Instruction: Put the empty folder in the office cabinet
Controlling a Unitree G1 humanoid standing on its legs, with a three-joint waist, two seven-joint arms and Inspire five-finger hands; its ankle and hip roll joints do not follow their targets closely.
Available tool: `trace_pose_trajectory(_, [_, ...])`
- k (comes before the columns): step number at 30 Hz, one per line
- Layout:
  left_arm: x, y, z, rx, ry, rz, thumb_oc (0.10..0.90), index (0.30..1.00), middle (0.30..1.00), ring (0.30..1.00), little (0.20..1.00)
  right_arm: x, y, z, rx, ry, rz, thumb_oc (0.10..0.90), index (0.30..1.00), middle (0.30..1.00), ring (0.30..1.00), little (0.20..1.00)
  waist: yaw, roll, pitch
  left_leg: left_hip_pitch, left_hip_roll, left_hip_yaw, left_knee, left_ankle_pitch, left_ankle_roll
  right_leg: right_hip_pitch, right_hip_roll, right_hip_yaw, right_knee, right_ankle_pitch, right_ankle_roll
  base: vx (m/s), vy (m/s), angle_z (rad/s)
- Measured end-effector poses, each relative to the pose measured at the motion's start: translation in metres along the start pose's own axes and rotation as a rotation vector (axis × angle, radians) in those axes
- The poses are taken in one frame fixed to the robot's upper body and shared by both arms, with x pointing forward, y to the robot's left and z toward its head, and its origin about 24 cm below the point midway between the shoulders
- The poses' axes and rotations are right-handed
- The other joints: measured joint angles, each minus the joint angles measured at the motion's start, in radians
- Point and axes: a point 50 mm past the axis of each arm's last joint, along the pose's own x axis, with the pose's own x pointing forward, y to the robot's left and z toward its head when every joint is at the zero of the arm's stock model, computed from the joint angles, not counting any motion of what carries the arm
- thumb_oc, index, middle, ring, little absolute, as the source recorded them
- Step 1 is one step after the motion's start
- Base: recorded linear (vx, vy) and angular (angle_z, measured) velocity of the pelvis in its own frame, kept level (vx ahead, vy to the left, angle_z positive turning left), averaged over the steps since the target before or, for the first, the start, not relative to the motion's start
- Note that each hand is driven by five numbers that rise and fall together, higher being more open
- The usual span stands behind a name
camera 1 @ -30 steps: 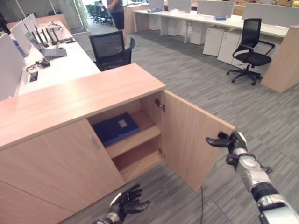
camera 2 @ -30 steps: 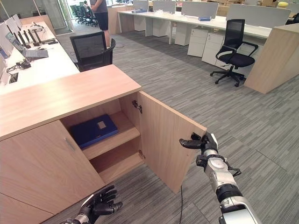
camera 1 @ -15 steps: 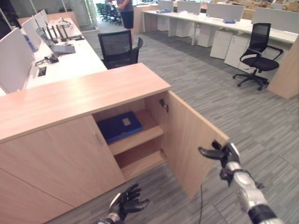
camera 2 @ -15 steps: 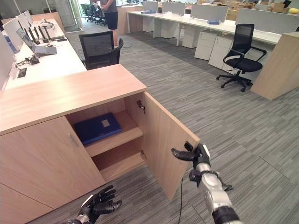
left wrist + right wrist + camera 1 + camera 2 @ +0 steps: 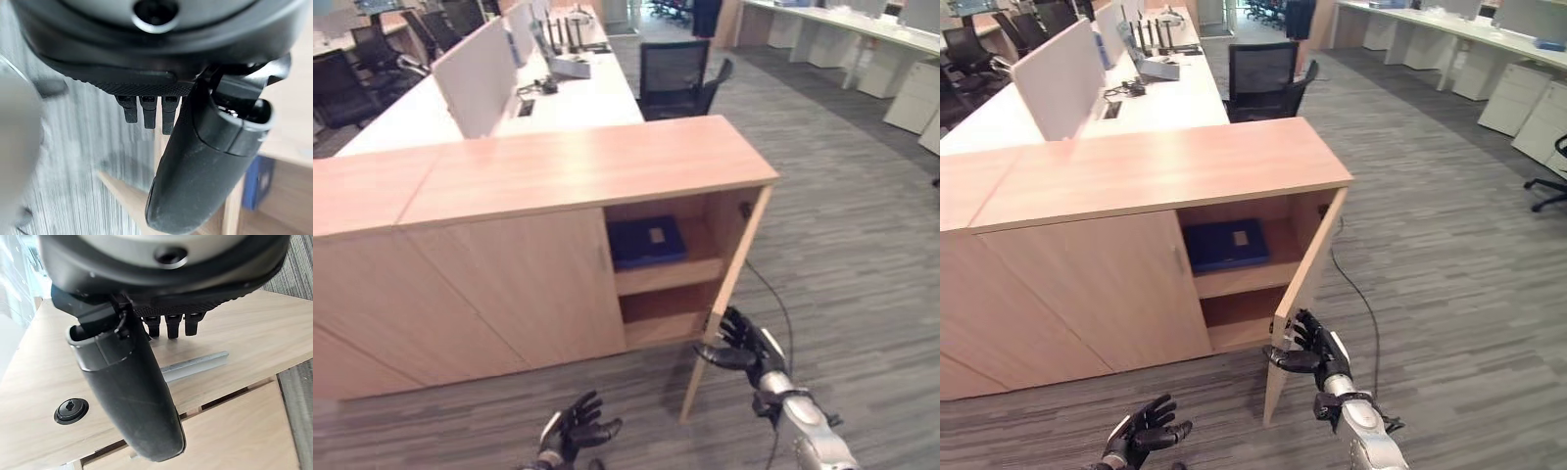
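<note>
One blue folder (image 5: 646, 242) lies flat on the cabinet's (image 5: 587, 166) upper shelf. Right hand (image 5: 747, 350), fingers spread, at the outer face of the half-open door (image 5: 722, 294). Left hand (image 5: 1141, 435) low, fingers loosely spread, holding nothing. Right wrist view: door handle (image 5: 193, 366) beyond straight fingers.

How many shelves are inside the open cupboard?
2: the upper shelf holds the blue folder; the lower shelf looks bare. The closed door may hide more.

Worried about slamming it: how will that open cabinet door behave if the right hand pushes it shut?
The cabinet door looks like a rigid wooden panel on side hinges, so it should probably swing freely rather than flex. With the right hand at its outer edge, a light push likely suffices.
</note>
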Motion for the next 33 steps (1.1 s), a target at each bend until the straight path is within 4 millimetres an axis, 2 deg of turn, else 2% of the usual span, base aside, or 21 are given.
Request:
trace_pose_trajectory(5, [0.001, 0.019, 0.02, 0.069, -0.037, 0.017, 0.8, 0.9, 0.9, 0.9, 0.9, -0.001, -0.024, 0.001, 0.076, -0.016, -0.172, 0.8, 0.9, 0.9, 0.9, 0.9, 0.034, -0.066, -0.004, -0.039, -0.112, -0.079, -0.02, -0.017, 0.026, -0.027, -0.087, -0.005, 0.059, -0.07, 0.019, 0.1, 0.178, 0.55])
trace_pose_trajectory(7, [0.0, 0.031, 0.031, 0.107, -0.052, 0.03, 0.8, 0.9, 0.9, 0.9, 0.9, 0.009, -0.032, 0.01, 0.073, -0.031, -0.209, 0.8, 0.9, 0.9, 0.9, 0.9, 0.049, -0.087, 0.017, -0.082, -0.159, -0.086, 0.085, -0.054, 0.099, -0.092, -0.172, 0.009, 0.176, -0.108, 0.034, 0.05, 0.125, -0.04])
trace_pose_trajectory(9, [0.001, 0.031, 0.029, 0.104, -0.047, 0.028, 0.8, 0.9, 0.9, 0.9, 0.9, 0.015, -0.044, 0.015, 0.067, -0.026, -0.255, 0.8, 0.9, 0.9, 0.9, 0.9, 0.071, -0.043, 0.029, -0.095, -0.139, -0.08, 0.102, -0.07, 0.122, -0.112, -0.167, 0.046, 0.287, -0.131, 0.066, 0.1, 0.098, -0.11])
trace_pose_trajectory(10, [0.003, 0.032, 0.04, 0.112, -0.078, 0.027, 0.8, 0.9, 0.9, 0.9, 0.9, 0.016, -0.057, 0.019, 0.067, -0.028, -0.299, 0.8, 0.9, 0.9, 0.9, 0.9, 0.076, -0.016, 0.029, -0.101, -0.122, -0.1, 0.071, -0.075, 0.114, -0.137, -0.119, 0.056, 0.382, -0.119, 0.085, 0.07, 0.012, 0.36])
trace_pose_trajectory(11, [0.006, 0.032, 0.054, 0.142, -0.113, 0.008, 0.8, 0.9, 0.9, 0.9, 0.9, 0.017, -0.069, 0.021, 0.06, -0.018, -0.334, 0.8, 0.9, 0.9, 0.9, 0.9, 0.073, -0.022, 0.03, -0.098, -0.13, -0.135, 0.021, -0.11, 0.055, -0.164, -0.075, 0.093, 0.421, -0.122, 0.084, 0.08, -0.025, 0.6])
trace_pose_trajectory(12, [0.003, 0.04, 0.072, 0.176, -0.169, 0.01, 0.8, 0.9, 0.9, 0.9, 0.9, 0.022, -0.071, 0.026, 0.075, -0.028, -0.34, 0.8, 0.9, 0.9, 0.9, 0.9, 0.068, -0.089, 0.048, -0.14, -0.168, -0.127, 0.111, -0.159, 0.066, -0.178, -0.089, 0.124, 0.394, -0.139, 0.073, 0.14, -0.13, 0.26])
trace_pose_trajectory(13, [-0.003, 0.05, 0.081, 0.196, -0.196, 0.033, 0.8, 0.9, 0.9, 0.9, 0.9, 0.027, -0.075, 0.041, 0.074, -0.062, -0.333, 0.8, 0.9, 0.9, 0.9, 0.9, 0.09, -0.096, 0.067, -0.148, -0.14, -0.162, 0.345, -0.248, 0.098, -0.159, -0.076, 0.151, 0.317, -0.153, 0.075, 0.19, -0.189, -0.05])
trace_pose_trajectory(14, [0.001, 0.052, 0.082, 0.177, -0.192, 0.052, 0.8, 0.9, 0.9, 0.9, 0.9, 0.03, -0.078, 0.044, 0.083, -0.071, -0.34, 0.8, 0.9, 0.9, 0.9, 0.9, 0.086, -0.098, 0.099, -0.119, -0.162, -0.161, 0.33, -0.254, 0.146, -0.117, -0.092, 0.148, 0.273, -0.141, 0.083, 0.14, -0.163, -0.23])
trace_pose_trajectory(16, [0.006, 0.037, 0.074, 0.12, -0.187, 0.025, 0.8, 0.9, 0.9, 0.9, 0.9, 0.026, -0.107, 0.068, 0.039, -0.099, -0.403, 0.8, 0.9, 0.9, 0.9, 0.9, 0.083, 0.017, 0.109, -0.077, -0.145, -0.206, 0.207, -0.178, 0.16, -0.095, -0.052, 0.133, 0.16, -0.105, 0.066, 0.16, -0.1, 0.06])
trace_pose_trajectory(17, [0.006, 0.036, 0.078, 0.126, -0.203, 0.016, 0.8, 0.9, 0.9, 0.9, 0.9, 0.022, -0.117, 0.076, 0.011, -0.113, -0.419, 0.8, 0.9, 0.9, 0.9, 0.9, 0.076, 0.033, 0.109, -0.076, -0.15, -0.23, 0.168, -0.134, 0.154, -0.104, -0.053, 0.15, 0.122, -0.083, 0.081, 0.15, -0.079, 0.37])
trace_pose_trajectory(19, [0.006, 0.039, 0.082, 0.126, -0.218, 0.029, 0.8, 0.9, 0.9, 0.9, 0.9, 0.017, -0.128, 0.077, 0.009, -0.104, -0.449, 0.8, 0.9, 0.9, 0.9, 0.9, 0.057, 0.022, 0.108, -0.068, -0.172, -0.253, 0.1, -0.119, 0.132, -0.096, -0.044, 0.227, 0.083, -0.067, 0.097, 0.09, -0.109, 0.69])
trace_pose_trajectory(21, [0.005, 0.039, 0.082, 0.119, -0.229, 0.036, 0.8, 0.9, 0.9, 0.9, 0.9, 0.012, -0.141, 0.077, 0.028, -0.096, -0.503, 0.8, 0.9, 0.9, 0.9, 0.9, 0.052, -0.004, 0.108, -0.039, -0.194, -0.205, 0.031, -0.142, 0.054, -0.093, -0.044, 0.223, 0.068, -0.018, 0.095, 0.12, -0.132, 0.5])
trace_pose_trajectory(22, [0.003, 0.041, 0.079, 0.122, -0.22, 0.039, 0.8, 0.9, 0.9, 0.9, 0.9, 0.012, -0.143, 0.077, 0.033, -0.092, -0.511, 0.8, 0.9, 0.9, 0.9, 0.9, 0.047, -0.03, 0.11, -0.047, -0.217, -0.183, 0.066, -0.167, 0.053, -0.085, -0.074, 0.231, 0.072, -0.013, 0.095, 0.06, -0.089, 0.33])
trace_pose_trajectory(23, [0.003, 0.04, 0.076, 0.125, -0.211, 0.031, 0.8, 0.9, 0.9, 0.9, 0.9, 0.008, -0.15, 0.081, 0.024, -0.099, -0.528, 0.8, 0.9, 0.9, 0.9, 0.9, 0.046, -0.021, 0.107, -0.065, -0.223, -0.173, 0.099, -0.129, 0.14, -0.073, -0.084, 0.237, 0.093, -0.025, 0.114, 0.08, -0.118, 0.24])
trace_pose_trajectory(24, [0.001, 0.041, 0.07, 0.114, -0.198, 0.043, 0.8, 0.9, 0.9, 0.9, 0.9, 0.006, -0.153, 0.082, 0.041, -0.102, -0.539, 0.8, 0.9, 0.9, 0.9, 0.9, 0.064, -0.027, 0.104, -0.055, -0.248, -0.156, 0.08, -0.104, 0.167, -0.075, -0.096, 0.237, 0.114, -0.031, 0.109, 0.08, -0.138, 0.14])
trace_pose_trajectory(25, [0.001, 0.041, 0.07, 0.114, -0.198, 0.043, 0.8, 0.9, 0.9, 0.9, 0.9, 0.006, -0.153, 0.082, 0.041, -0.102, -0.539, 0.8, 0.9, 0.9, 0.9, 0.9, 0.064, -0.027, 0.104, -0.055, -0.248, -0.156, 0.08, -0.104, 0.167, -0.075, -0.096, 0.237, 0.114, -0.031, 0.109, 0.06, -0.114, 0.14])
trace_pose_trajectory(26, [0.001, 0.035, 0.061, 0.108, -0.174, 0.022, 0.8, 0.9, 0.9, 0.9, 0.9, 0.004, -0.159, 0.087, 0.04, -0.112, -0.573, 0.8, 0.9, 0.9, 0.9, 0.9, 0.06, 0.004, 0.088, -0.053, -0.25, -0.168, 0.027, -0.13, 0.094, -0.082, -0.043, 0.205, 0.114, -0.042, 0.084, 0.06, -0.139, 0.43])
trace_pose_trajectory(27, [0.0, 0.037, 0.061, 0.115, -0.173, 0.021, 0.8, 0.9, 0.9, 0.9, 0.9, 0.005, -0.159, 0.087, 0.054, -0.109, -0.578, 0.8, 0.9, 0.9, 0.9, 0.9, 0.045, -0.027, 0.09, -0.074, -0.277, -0.177, 0.076, -0.156, 0.085, -0.083, -0.059, 0.212, 0.107, -0.051, 0.072, 0.07, -0.171, 0.52])
trace_pose_trajectory(28, [-0.001, 0.038, 0.062, 0.126, -0.175, 0.015, 0.8, 0.9, 0.9, 0.9, 0.9, 0.003, -0.164, 0.093, 0.044, -0.119, -0.589, 0.8, 0.9, 0.9, 0.9, 0.9, 0.052, -0.027, 0.086, -0.118, -0.234, -0.215, 0.225, -0.172, 0.176, -0.073, -0.071, 0.22, 0.105, -0.067, 0.094, 0.07, -0.184, 0.33])
trace_pose_trajectory(31, [-0.004, 0.033, 0.046, 0.119, -0.125, 0.003, 0.8, 0.9, 0.9, 0.9, 0.9, 0.007, -0.162, 0.095, 0.059, -0.103, -0.596, 0.8, 0.9, 0.9, 0.9, 0.9, 0.057, 0.014, 0.061, -0.07, -0.228, -0.237, 0.131, -0.132, 0.131, -0.042, -0.037, 0.206, 0.025, -0.034, 0.044, 0.04, -0.103, -0.01])
trace_pose_trajectory(33, [-0.006, 0.035, 0.047, 0.122, -0.13, 0.008, 0.8, 0.9, 0.9, 0.9, 0.9, 0.008, -0.161, 0.093, 0.064, -0.098, -0.593, 0.8, 0.9, 0.9, 0.9, 0.9, 0.06, -0.001, 0.063, -0.049, -0.235, -0.241, 0.074, -0.102, 0.13, -0.025, -0.019, 0.203, 0.001, -0.025, 0.036, 0.03, -0.134, 0.07])
